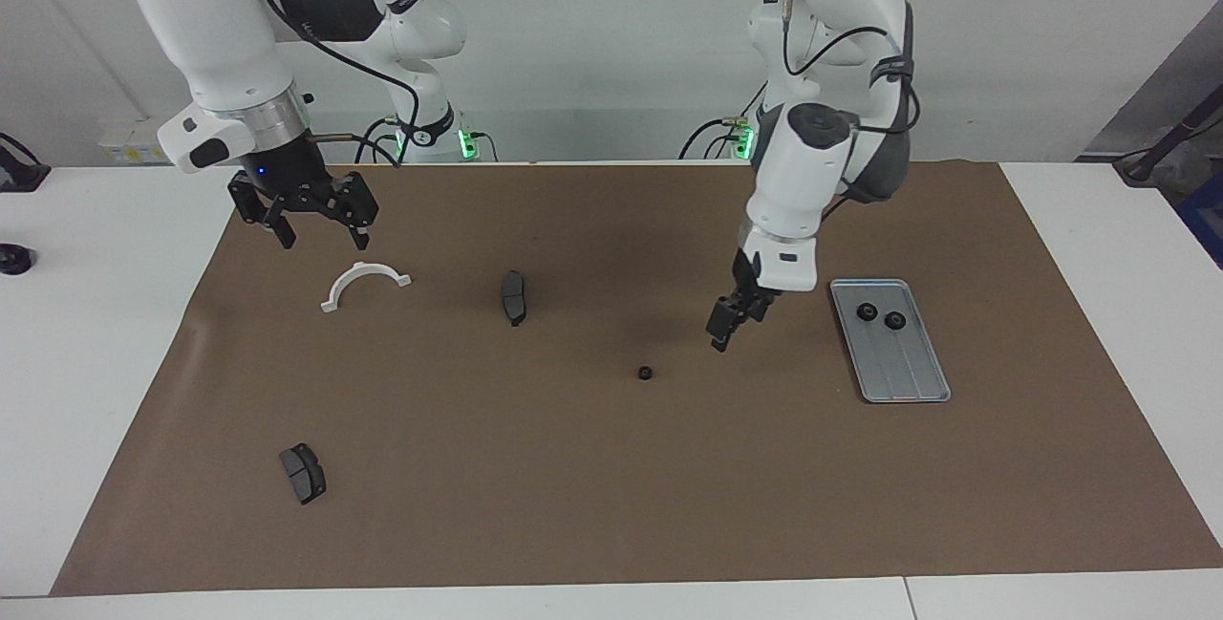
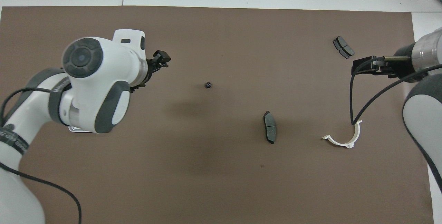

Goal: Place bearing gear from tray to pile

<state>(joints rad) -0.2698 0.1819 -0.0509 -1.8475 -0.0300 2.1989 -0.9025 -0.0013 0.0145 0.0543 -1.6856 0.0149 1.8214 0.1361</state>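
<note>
Left end effector released, raised between gear and tray; arm angled down.

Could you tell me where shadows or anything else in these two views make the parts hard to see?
Facing view: soft dark shadows on the brown mat under the left arm; gear, tray and its two gears show plainly. Overhead view: the left arm hides nearly all of the tray; a soft shadow lies nearer the robots than the gear.
</note>
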